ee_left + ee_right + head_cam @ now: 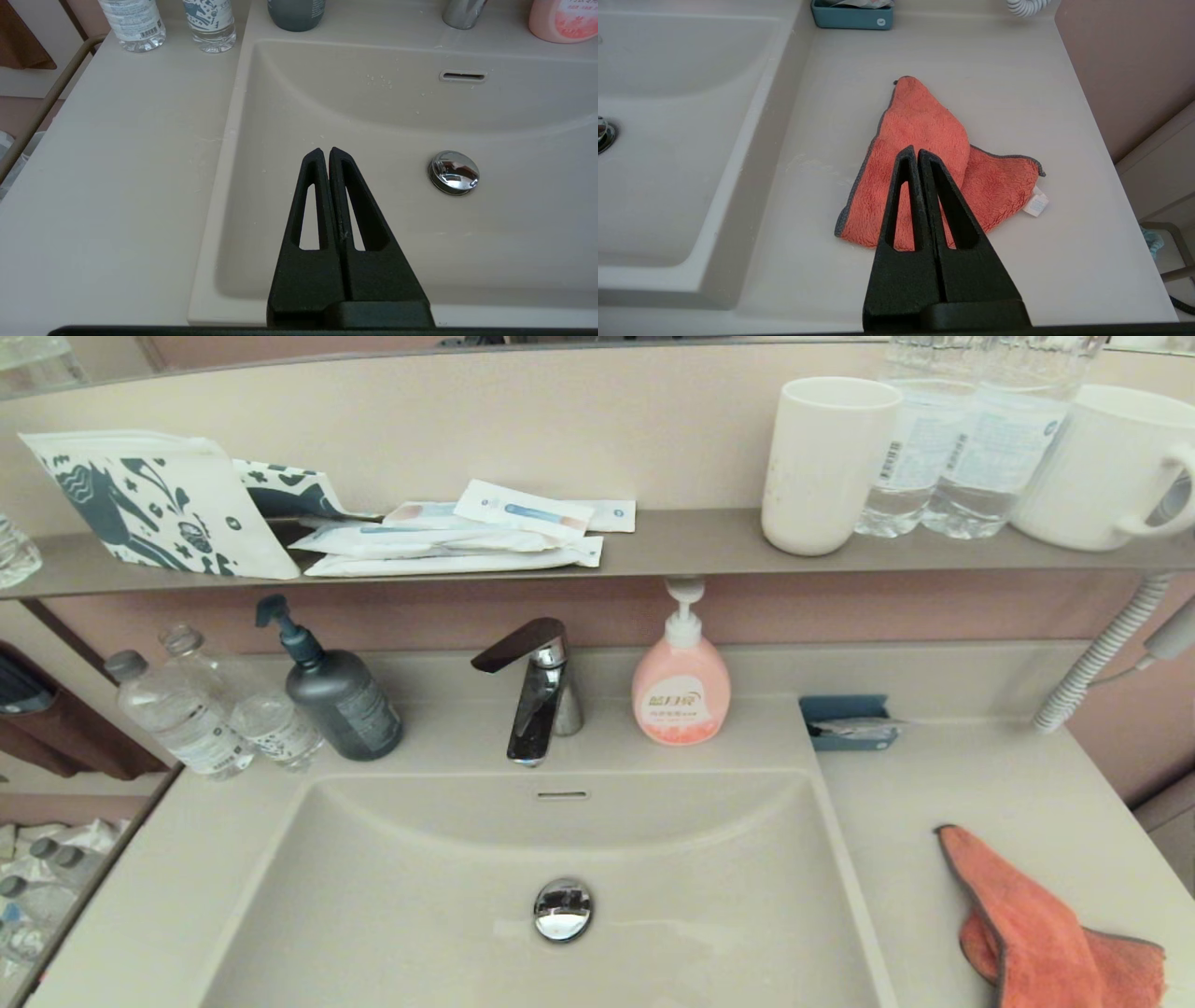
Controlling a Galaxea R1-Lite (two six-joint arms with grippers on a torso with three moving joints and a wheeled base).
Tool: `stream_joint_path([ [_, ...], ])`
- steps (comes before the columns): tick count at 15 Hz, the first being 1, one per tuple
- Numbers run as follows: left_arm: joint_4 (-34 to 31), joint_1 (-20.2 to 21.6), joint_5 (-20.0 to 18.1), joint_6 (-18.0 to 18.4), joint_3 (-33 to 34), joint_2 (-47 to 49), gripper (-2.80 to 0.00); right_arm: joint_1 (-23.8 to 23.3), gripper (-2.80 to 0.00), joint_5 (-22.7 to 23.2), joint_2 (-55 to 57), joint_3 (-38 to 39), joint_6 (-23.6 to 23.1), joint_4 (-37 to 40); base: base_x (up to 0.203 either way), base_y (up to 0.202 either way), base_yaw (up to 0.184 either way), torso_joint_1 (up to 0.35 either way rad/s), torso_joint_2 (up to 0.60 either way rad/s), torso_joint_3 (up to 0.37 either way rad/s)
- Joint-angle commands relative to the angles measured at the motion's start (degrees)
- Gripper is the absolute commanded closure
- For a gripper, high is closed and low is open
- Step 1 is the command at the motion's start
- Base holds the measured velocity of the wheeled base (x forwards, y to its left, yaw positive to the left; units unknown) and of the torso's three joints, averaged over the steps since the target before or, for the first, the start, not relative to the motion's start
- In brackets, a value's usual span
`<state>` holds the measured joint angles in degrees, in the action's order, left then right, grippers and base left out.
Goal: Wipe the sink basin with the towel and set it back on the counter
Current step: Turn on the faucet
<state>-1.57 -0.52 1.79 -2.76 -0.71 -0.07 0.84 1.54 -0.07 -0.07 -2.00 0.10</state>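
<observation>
The orange-coral towel [1036, 933] [920, 154] lies crumpled on the beige counter [990, 784] [1008, 74] to the right of the sink basin [420, 896] [373, 112], a white label at one corner. My right gripper [917, 150] hovers above the towel, shut with nothing held. My left gripper [325, 150] hangs over the left part of the basin, shut and empty, left of the chrome drain plug [453, 171] [563, 908]. The slot overflow [562, 794] sits in the back wall. Neither gripper shows in the head view.
Behind the basin stand a chrome tap [537, 695], a pink soap pump [681, 686], a dark pump bottle [336, 695] and two water bottles [187, 709]. A teal tray [848, 721] [852, 14] sits behind the towel. Cups and packets fill the shelf [691, 546].
</observation>
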Motion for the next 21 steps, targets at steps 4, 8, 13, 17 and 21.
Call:
stream_joint_path([
  [4,-0.01,0.0,0.05,0.38,0.0,0.07,0.0,0.04,0.0,0.05,0.07,-0.01,-0.02,-0.01,0.0,0.0,0.0,0.0,0.0,0.0],
  [8,-0.01,0.0,0.05,0.03,0.0,0.07,0.0,0.04,0.0,0.05,0.07,-0.01,-0.02,-0.01,0.0,0.0,0.0,0.0,0.0,0.0],
  [13,-0.25,0.0,-0.27,2.36,-2.77,0.2,0.0,0.04,0.0,0.05,0.07,-0.01,-0.02,-0.01,0.0,0.0,0.0,0.0,0.0,0.0],
  [17,-0.01,-0.31,-1.1,2.1,-12.69,14.28,0.0,-0.04,0.0,0.05,0.07,-0.01,-0.02,-0.01,0.0,0.0,0.0,0.0,0.0,0.0],
  [21,10.3,-0.65,-3.53,1.82,-19.66,37.53,0.0,0.03,0.0,0.05,0.07,-0.01,-0.02,-0.01,0.0,0.0,0.0,0.0,0.0,0.0],
])
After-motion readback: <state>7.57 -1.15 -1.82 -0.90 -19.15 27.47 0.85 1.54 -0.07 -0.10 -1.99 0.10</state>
